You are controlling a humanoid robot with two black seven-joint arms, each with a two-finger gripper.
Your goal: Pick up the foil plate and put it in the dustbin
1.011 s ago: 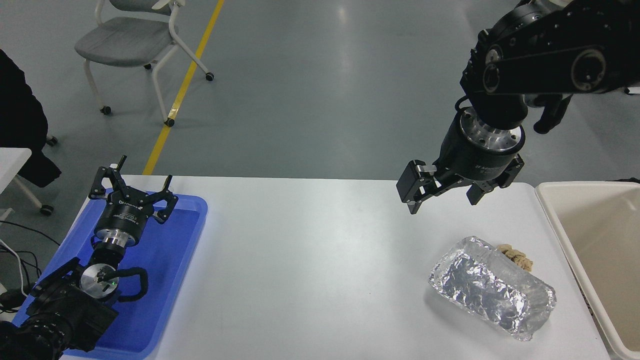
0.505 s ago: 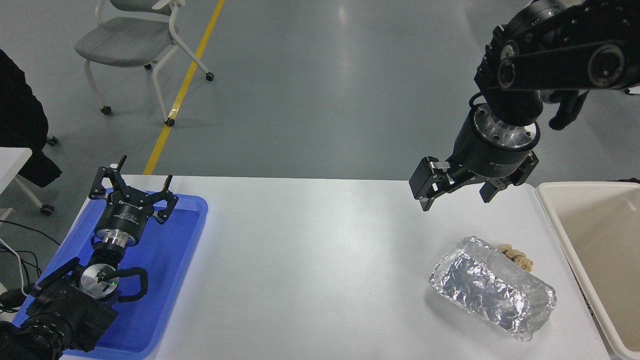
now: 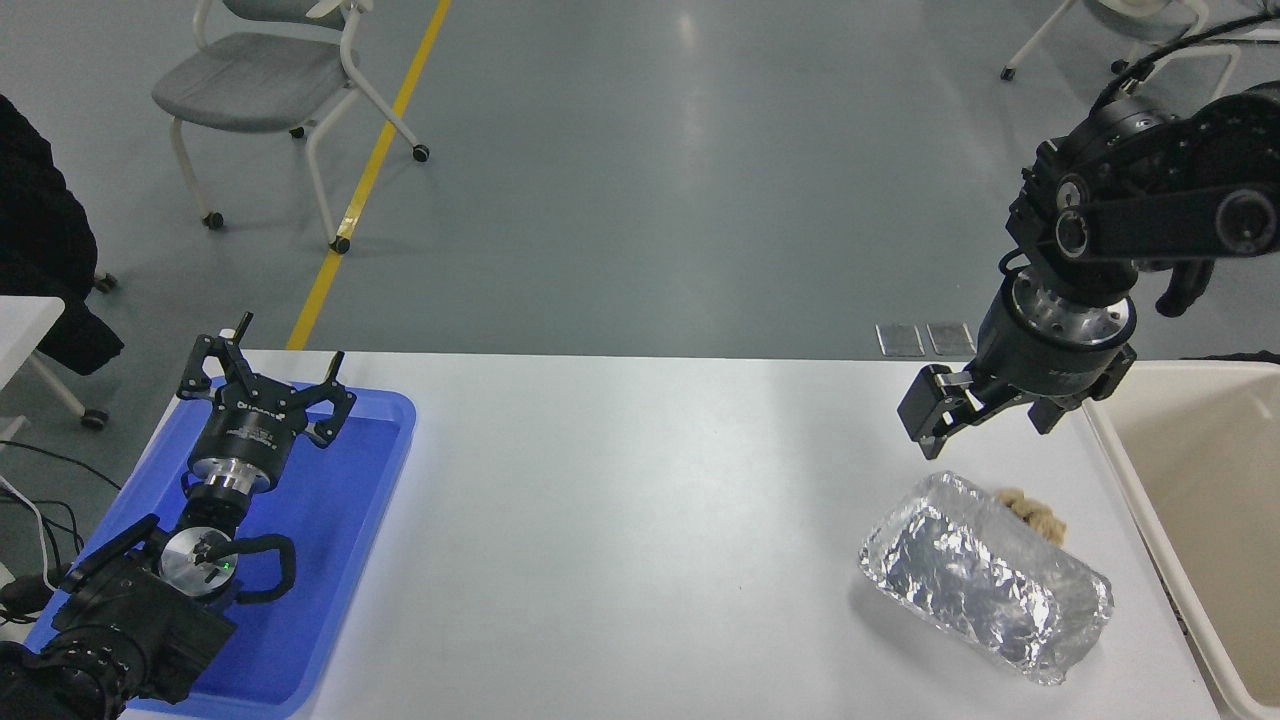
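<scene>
Foil plate [image 3: 987, 578]: flat on the white table [image 3: 620, 520], near the dustbin [image 3: 1190, 480], untouched. Right gripper [image 3: 985, 425]: spread wide, empty, poised above the plate's far end; left gripper [image 3: 265, 385] parked over the blue tray [image 3: 370, 480]. Step in hand, by my reckoning: the approach; next, descend and pinch the raised rim gently.

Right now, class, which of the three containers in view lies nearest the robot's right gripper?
The crinkled silver foil plate, just below the right gripper; the cream plastic dustbin sits further right, the flat blue plastic tray far left.

The foil plate [image 3: 987, 577] lies on the white tabletop [image 3: 640, 520] beside the dustbin [image 3: 1190, 520]. The right gripper [image 3: 985, 425] hangs above it, fingers [image 3: 922, 412] spread. The left gripper [image 3: 265, 385] rests over a blue tray [image 3: 330, 560].
</scene>
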